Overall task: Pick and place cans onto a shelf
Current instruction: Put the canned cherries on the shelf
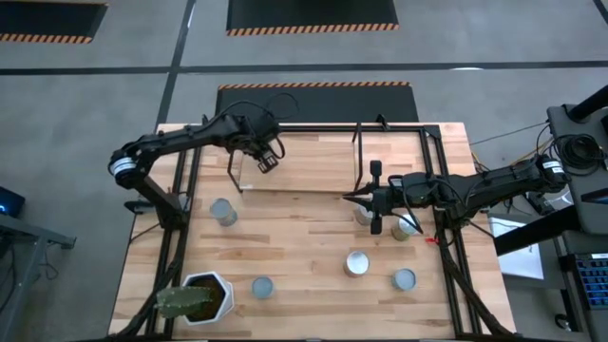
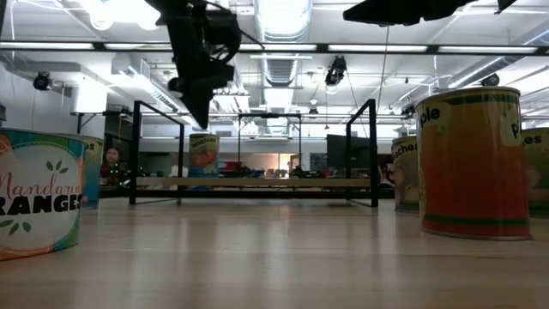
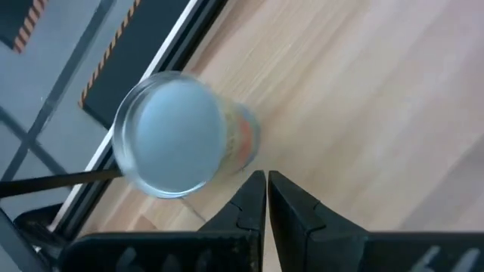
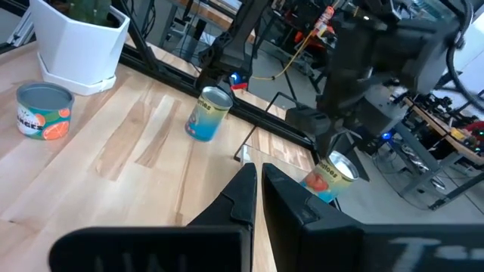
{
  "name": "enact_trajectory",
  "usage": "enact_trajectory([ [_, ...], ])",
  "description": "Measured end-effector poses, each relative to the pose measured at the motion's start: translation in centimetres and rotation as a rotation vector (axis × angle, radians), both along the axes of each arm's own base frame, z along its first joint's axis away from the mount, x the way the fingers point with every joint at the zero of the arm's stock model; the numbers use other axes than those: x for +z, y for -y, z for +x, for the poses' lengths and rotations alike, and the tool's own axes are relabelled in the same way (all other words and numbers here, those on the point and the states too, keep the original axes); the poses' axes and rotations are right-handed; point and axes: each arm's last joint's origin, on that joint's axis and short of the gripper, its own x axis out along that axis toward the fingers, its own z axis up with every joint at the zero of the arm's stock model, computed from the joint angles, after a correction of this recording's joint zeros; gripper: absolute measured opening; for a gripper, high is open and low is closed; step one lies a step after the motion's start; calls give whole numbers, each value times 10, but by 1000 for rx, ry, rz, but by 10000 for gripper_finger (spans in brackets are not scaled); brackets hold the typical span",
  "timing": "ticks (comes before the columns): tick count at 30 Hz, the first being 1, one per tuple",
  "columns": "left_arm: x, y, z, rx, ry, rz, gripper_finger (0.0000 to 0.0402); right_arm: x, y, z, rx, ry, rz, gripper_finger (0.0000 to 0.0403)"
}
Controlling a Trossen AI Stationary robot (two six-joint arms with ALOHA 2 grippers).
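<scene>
A can with a silvery top (image 3: 174, 136) stands upright on the low light-wood shelf (image 1: 323, 161), near its left end; it also shows in the low view (image 2: 203, 156). My left gripper (image 3: 266, 181) is shut and hovers just above and beside this can (image 1: 268, 161), clear of it. My right gripper (image 4: 257, 177) is shut and empty, above the table by the shelf's near edge (image 1: 348, 197). Two cans (image 1: 364, 217) (image 1: 404, 228) stand on the table right beside it.
More cans stand on the table at left (image 1: 223, 211), near the front (image 1: 261, 287), and at front right (image 1: 356, 263) (image 1: 404, 278). A white hexagonal plant pot (image 1: 204, 296) stands at the front left corner. The shelf's black rod legs (image 2: 135, 154) rise at its ends.
</scene>
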Motion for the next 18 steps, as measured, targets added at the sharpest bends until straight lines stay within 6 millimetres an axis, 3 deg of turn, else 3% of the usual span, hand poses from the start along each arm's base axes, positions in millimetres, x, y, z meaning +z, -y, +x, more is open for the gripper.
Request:
enact_trajectory([
  [9,29,73,17,-135,85,-74,0,0,0,0,-1,1,1,13],
  [14,42,110,11,-90,48,-191,0,0,0,0,0,1,2,13],
  [18,50,126,0,27,-5,-255,0,1,0,0,-2,3,13,13],
])
